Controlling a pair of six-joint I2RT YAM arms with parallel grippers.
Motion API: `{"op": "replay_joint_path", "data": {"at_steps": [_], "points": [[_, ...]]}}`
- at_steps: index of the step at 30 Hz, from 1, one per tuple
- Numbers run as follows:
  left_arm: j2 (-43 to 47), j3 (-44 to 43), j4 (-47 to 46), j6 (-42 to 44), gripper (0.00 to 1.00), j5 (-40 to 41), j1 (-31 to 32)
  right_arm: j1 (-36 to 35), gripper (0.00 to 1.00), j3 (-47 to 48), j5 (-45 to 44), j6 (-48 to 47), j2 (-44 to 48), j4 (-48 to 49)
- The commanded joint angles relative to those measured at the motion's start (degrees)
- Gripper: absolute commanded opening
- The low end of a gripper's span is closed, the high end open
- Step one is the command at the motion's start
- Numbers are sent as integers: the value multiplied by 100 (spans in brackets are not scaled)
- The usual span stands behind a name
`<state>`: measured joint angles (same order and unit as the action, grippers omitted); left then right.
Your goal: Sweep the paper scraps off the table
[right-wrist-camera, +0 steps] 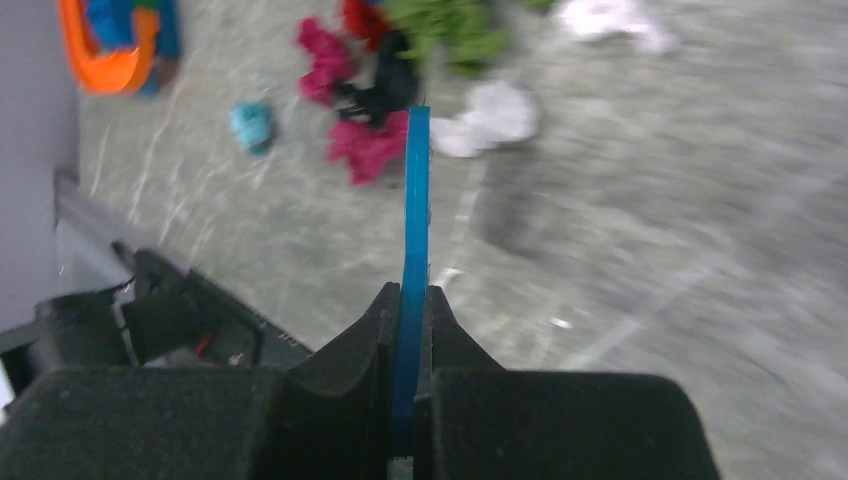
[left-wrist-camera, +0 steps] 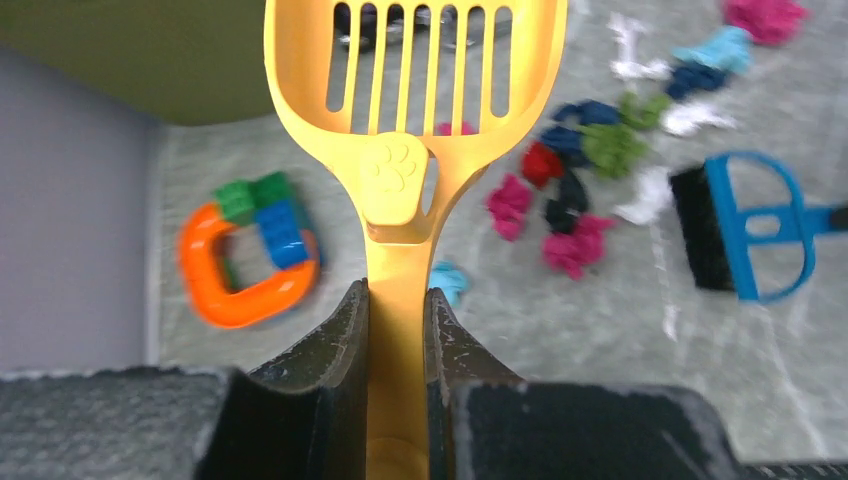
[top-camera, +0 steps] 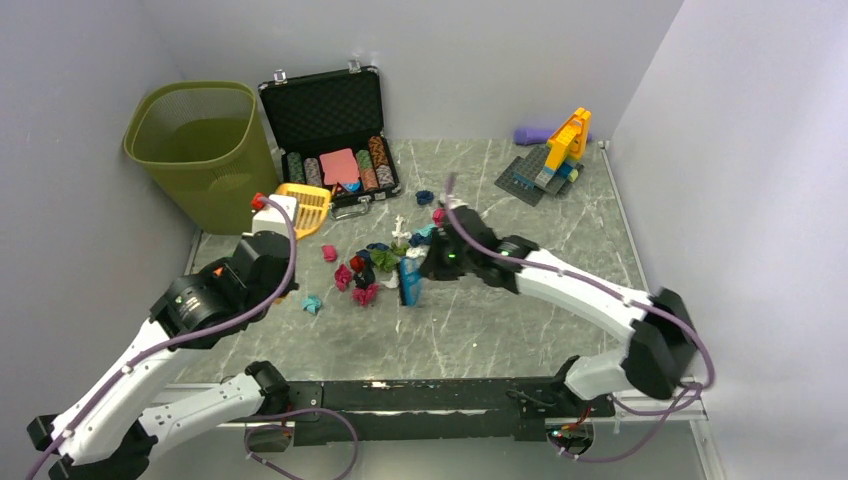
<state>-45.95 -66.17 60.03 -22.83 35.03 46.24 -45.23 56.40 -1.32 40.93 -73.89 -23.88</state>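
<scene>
The table (top-camera: 560, 300) is a flat grey-green slab with a marble pattern and thin white veins, closed at the near edge by a metal rail. At its far left corner stands an olive mesh waste bin (top-camera: 200, 150), wider at the top. Next to it a black hard case (top-camera: 325, 110) lies open, with rows of striped poker chips (top-camera: 372, 160) inside.

At the far right there is a yellow and orange brick model (top-camera: 565, 145) on a grey studded plate.

The left gripper (left-wrist-camera: 397, 300) has its dark jaws pressed firmly on the handle of a yellow plastic scoop (left-wrist-camera: 410, 120). The scoop has long slots and a small paw print in relief, and its blade points toward the case and the foot of the bin. The right gripper (right-wrist-camera: 408, 295) pinches the thin flat handle of a blue brush (left-wrist-camera: 745, 225) with almost no gap between the jaws. The black bristles of the brush stand at the right side of the heap.

An orange plastic ring (left-wrist-camera: 240, 305) with green and blue bricks lies at the left, under the left arm.

The paper scraps (top-camera: 365, 275) are small crumpled wads, pink, red, green, dark blue, white and black. Most are heaped in the middle of the table, between the two grippers. One teal wad (top-camera: 312, 303) lies apart on the near side, and a dark blue one (top-camera: 424, 197) lies toward the case. A white wad is just beside the bristles; whether it touches them I cannot tell.
</scene>
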Motion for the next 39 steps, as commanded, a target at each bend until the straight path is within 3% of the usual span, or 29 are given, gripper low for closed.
{"op": "replay_joint_path", "data": {"at_steps": [1,7,12,16,19,22,25,30,39], "points": [[-28,-400,1018,287,0,1557,-146,-802,0,1233,888,-121,-1143,1062],[414,-350,1411,-494,0,2843,-264,-1392,0,2837,1231,207,-3073,1394],[903,-123,1229,-794,0,3170,-275,-1617,0,4201,1408,634,-4501,1339],[1350,223,654,-415,0,3081,-269,-1638,0,5173,1003,1013,-5381,642],[1557,438,276,-218,0,2870,-273,-1614,0,5870,13,1026,-5789,-733],[1557,521,220,-233,0,2654,-268,-1513,0,6226,-1129,949,-5777,-1966],[1533,575,154,-217,0,2473,-277,-1269,0,5723,-1585,804,-5341,-2355],[1630,684,-36,-74,0,2221,-281,-837,0,4811,-1508,504,-4453,-2235],[1659,574,62,-32,0,1942,-269,-764,0,4942,-5,-621,-4177,-638]]}}
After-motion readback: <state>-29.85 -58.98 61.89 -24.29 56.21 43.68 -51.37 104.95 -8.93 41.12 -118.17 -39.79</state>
